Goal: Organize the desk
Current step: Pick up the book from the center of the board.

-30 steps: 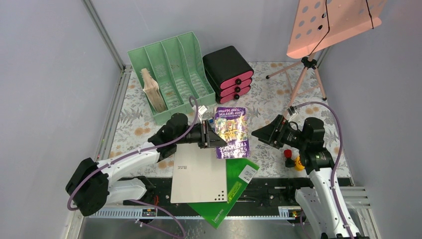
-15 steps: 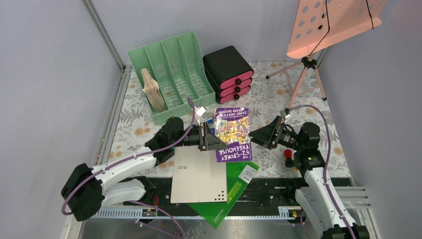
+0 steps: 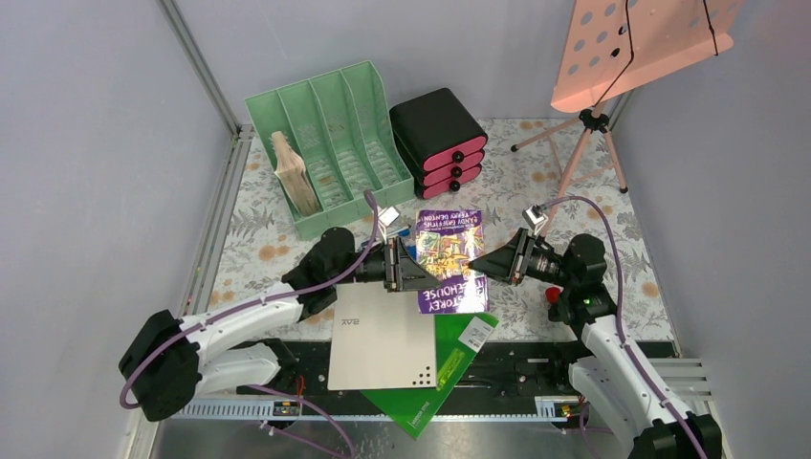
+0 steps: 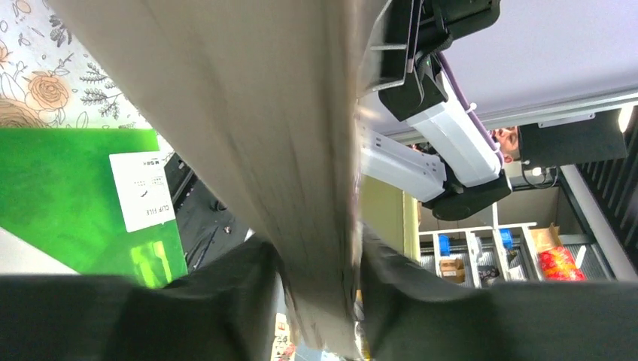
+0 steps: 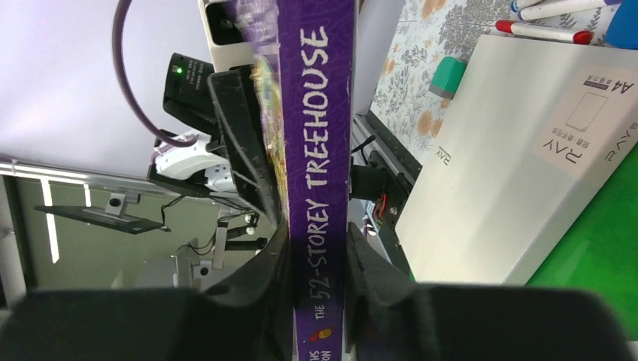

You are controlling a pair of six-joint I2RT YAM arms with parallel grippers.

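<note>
Front rail: black rail (image 3: 536, 368) along the near edge, carrying both arm bases.
Folder: green folder (image 3: 466, 356) lies flat, one corner hanging out over the rail; it looks not yet sorted.
Paper pack: white pack of A4 paper (image 3: 381, 337) lies flat on top of the folder, pinning it.
Left gripper: left gripper (image 3: 409, 269) is opening, letting go of the page edge of the book (image 3: 449, 251). Its wrist camera shows the paper block loose between the opening fingers.
Right gripper: right gripper (image 3: 478, 265) is pinched on the purple spine from the other side, fingers tight against both covers.
Book: held up off the cloth between the two arms, covers roughly level. With the right gripper holding the spine and the left letting go, this is probably a hand-over or re-grip, to turn it for filing.
Desk: the desk (image 3: 536, 186), with its pale fern-and-flower cloth, fills the floor from the rail to the back wall, under everything.
Pens: markers (image 5: 553, 30) lie on the cloth beyond the paper pack.
File rack: mint file rack (image 3: 330, 134) at the back left, with a beige book (image 3: 292, 174) standing in one slot; other slots are free, a likely home for the purple book.
Drawers: black drawer box (image 3: 438, 129) with pink fronts, just right of the rack.
Stand: pink music stand (image 3: 641, 38) on a tripod, back right.
Room: plain grey walls on three sides.
</note>
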